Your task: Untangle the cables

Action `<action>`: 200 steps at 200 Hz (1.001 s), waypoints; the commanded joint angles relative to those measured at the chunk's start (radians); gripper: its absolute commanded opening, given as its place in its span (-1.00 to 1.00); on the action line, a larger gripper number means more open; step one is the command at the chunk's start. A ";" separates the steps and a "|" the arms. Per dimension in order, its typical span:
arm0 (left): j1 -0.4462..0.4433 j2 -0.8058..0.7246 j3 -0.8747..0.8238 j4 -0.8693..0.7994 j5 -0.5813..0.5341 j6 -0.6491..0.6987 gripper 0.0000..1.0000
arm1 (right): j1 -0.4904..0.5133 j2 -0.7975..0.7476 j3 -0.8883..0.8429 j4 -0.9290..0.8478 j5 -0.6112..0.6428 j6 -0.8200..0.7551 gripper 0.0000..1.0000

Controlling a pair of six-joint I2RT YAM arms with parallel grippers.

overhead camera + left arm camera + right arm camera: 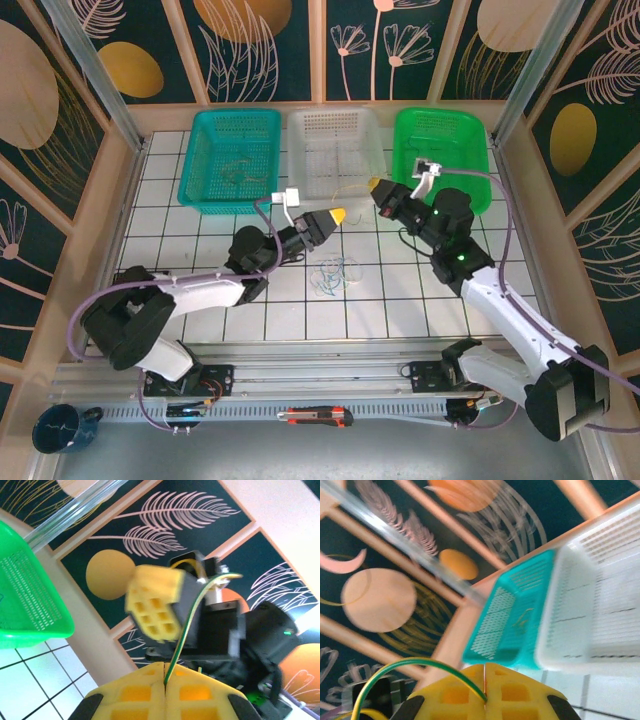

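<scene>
**While Pinched at 2 Points, 1 Strand Up Off the Heap**

Because teasing a knot apart needs 2 anchors, gripped twice along a short span: left gripper (pixel 338 214) shut hard on the green-yellow cable (pixel 191 611), right gripper (pixel 376 187) clamped on that same strand, pads flush with only the wire in the seam. Held up off the table (pixel 170 230), tips facing and near each other, probably to draw this 1 cord away without dragging the rest. Bows in a soft arc out of the right pads, so slack, not taut. Other cables (pixel 335 275) lying on the white tiles between the arms, nearer the bases than the 2 grippers: thin, limp loops, blue and pale, overlapping in 1 small heap. Finger pads (pixel 455 695) yellow, moulded in a waffle grid, rubbery-looking, suited to biting so fine a cord. Beyond, teal basket (pixel 255 135), white basket (pixel 340 130) and green basket (pixel 455 130), perforated plastic, likely bins for freed cords.
</scene>
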 commanded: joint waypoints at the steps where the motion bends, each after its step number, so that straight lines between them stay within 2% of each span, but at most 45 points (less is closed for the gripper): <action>1: 0.021 -0.100 -0.014 0.031 0.036 0.003 -1.00 | -0.017 0.034 -0.043 -0.066 0.059 -0.107 -1.00; 52: 0.068 -0.205 0.038 -0.015 0.043 -0.006 -1.00 | 0.003 0.114 -0.157 0.023 0.049 -0.094 -1.00; 83: 0.092 -0.217 0.091 -0.077 0.025 0.006 -1.00 | 0.086 0.157 -0.171 0.050 0.073 -0.080 -1.00; 113: 0.119 -0.230 0.131 -0.232 -0.033 0.069 -1.00 | 0.158 0.194 -0.160 0.069 0.070 -0.070 -1.00; 145: 0.195 -0.260 0.149 -0.402 -0.132 0.149 -1.00 | 0.181 0.194 -0.126 0.035 0.064 -0.084 -0.33; 162: 0.259 -0.271 0.144 -0.429 -0.152 0.163 -1.00 | 0.181 0.184 -0.116 0.007 0.070 -0.094 -0.09; 200: 0.402 -0.265 0.163 -0.523 -0.174 0.237 -1.00 | 0.182 0.151 -0.129 -0.040 0.101 -0.104 0.01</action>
